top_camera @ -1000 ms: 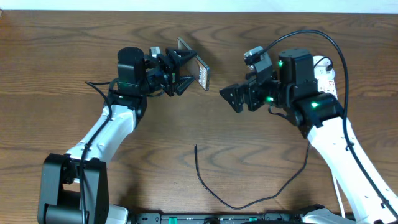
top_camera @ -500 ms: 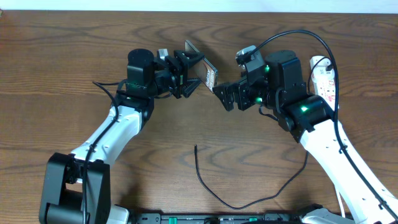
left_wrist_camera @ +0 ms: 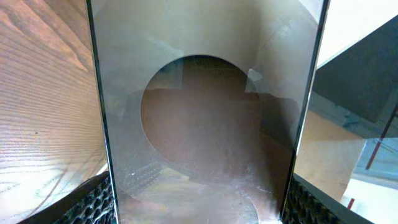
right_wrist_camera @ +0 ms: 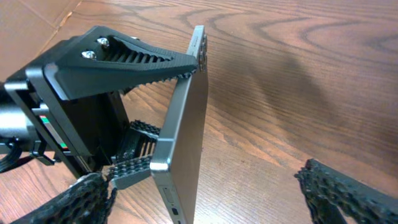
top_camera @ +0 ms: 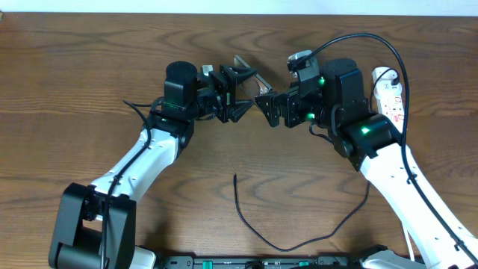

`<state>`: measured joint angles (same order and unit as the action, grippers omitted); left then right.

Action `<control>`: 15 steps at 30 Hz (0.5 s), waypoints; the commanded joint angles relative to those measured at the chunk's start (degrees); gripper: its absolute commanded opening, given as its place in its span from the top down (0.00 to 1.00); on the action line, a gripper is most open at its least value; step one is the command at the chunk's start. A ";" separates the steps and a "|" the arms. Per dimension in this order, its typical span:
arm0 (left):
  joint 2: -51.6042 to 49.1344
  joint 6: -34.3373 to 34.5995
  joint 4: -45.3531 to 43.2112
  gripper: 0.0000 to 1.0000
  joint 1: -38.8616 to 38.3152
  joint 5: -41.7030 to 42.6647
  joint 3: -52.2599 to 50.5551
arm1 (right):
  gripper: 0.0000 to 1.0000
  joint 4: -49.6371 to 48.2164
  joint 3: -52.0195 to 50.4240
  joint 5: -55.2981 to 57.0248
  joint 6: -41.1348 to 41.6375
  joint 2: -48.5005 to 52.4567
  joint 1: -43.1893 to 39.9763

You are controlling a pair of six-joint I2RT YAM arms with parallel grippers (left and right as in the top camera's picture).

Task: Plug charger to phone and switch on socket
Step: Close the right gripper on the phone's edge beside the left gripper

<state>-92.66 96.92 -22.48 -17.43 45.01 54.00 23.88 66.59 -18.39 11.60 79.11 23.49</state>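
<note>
Where the two arms meet: we see both grippers facing each other above the brown wood-grain table (top_camera: 67, 90), toward 12 o'clock from its middle.
Left gripper: we find the left gripper (top_camera: 240, 91) clamped on the flat rectangular phone with a dark glossy face (top_camera: 245, 63), with one ribbed black finger (right_wrist_camera: 134, 59) pressed on each of two opposite edges.
Phone: we see it held clear of the table and tilted on edge, at 12 o'clock from the table's middle, between the two grippers. From the left wrist its glossy face (left_wrist_camera: 205, 124) fills the middle of the view and mirrors a round dark shape.
Right gripper: we see the right gripper (top_camera: 267, 108) just beside the phone at its 3 o'clock. Its mesh-padded fingertips (right_wrist_camera: 84, 199) stand wide apart with nothing held. From its own wrist camera the near end of the phone (right_wrist_camera: 186, 137) shows between them, but we cannot tell whether either pad touches it.
Charger: we find the long thin black cable (top_camera: 237, 193) lying on the table at 6 o'clock, well apart from the phone. Its free tip points to 12 o'clock, the rest curves off toward 3 o'clock, and neither gripper touches it.
Socket: we see the small white oblong power strip with red markings (top_camera: 390, 96) at 2 o'clock, beyond the right arm and partly crossed by a thick black arm cable. We cannot tell how its switch stands.
</note>
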 commanded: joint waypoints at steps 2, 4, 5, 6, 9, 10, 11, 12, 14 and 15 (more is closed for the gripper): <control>1.38 2.05 -0.76 0.93 -0.59 1.05 0.39 | 0.05 -0.13 1.18 0.31 0.61 1.53 0.26; 1.38 2.03 -0.81 0.93 -1.16 1.03 0.39 | 0.05 -0.31 1.16 0.26 0.61 2.58 0.24; 1.38 2.03 -0.81 0.93 -1.40 0.98 0.39 | 0.05 -0.31 1.18 0.26 0.61 2.99 0.24; 1.38 2.03 -0.81 0.93 -1.70 0.98 0.39 | 0.05 -0.35 1.16 0.28 0.59 3.45 0.24; 1.38 2.05 -0.81 0.93 -2.32 0.92 0.39 | 0.06 -0.55 1.18 0.26 0.59 4.33 0.24; 1.38 2.05 -0.79 0.93 -2.43 0.81 0.39 | 0.07 -0.72 1.16 0.26 0.59 4.39 0.26; 1.38 2.03 -0.76 0.93 -2.43 0.76 0.39 | 0.07 -0.85 1.18 0.26 0.59 4.42 0.26; 1.38 2.05 -0.76 0.93 -2.43 0.76 0.39 | 0.07 -1.20 1.18 0.26 0.61 4.42 0.26; 1.38 2.21 -0.76 0.92 -2.43 0.81 0.39 | 0.08 -1.75 1.18 0.26 0.61 4.42 0.26; 1.38 2.49 -0.76 0.93 -2.43 0.83 0.39 | 0.09 -1.86 1.18 0.26 0.61 4.42 0.26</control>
<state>-92.66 99.02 -22.50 -19.92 45.06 54.00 22.59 66.59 -18.37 11.73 83.77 23.49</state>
